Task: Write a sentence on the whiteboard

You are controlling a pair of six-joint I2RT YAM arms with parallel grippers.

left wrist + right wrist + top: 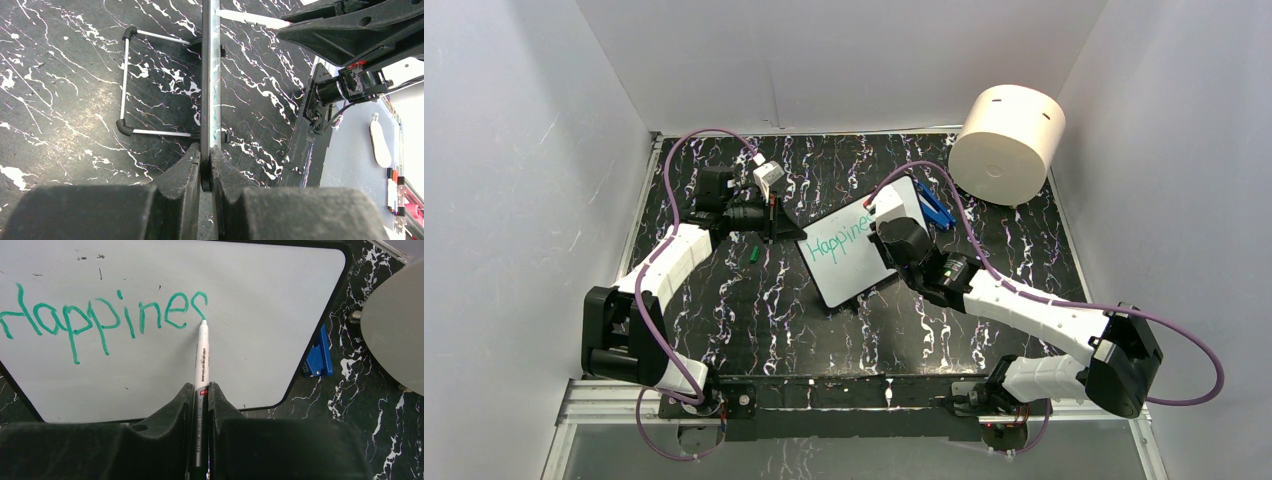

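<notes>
Whiteboard (210, 90) edge-on within left hand (205, 152).

The black-framed whiteboard (849, 278) stands seemingly propped at a slant, bearing teal-green lettering (100, 315) reading "Happines".

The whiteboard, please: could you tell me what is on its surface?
On the whiteboard is teal lettering reading "Happines", with the marker tip at the last stroke. The right hand hides the board's lower middle edge.

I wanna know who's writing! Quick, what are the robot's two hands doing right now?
Left hand: closed, holding the whiteboard by its edge.
Right hand: closed, holding the marker.
</notes>
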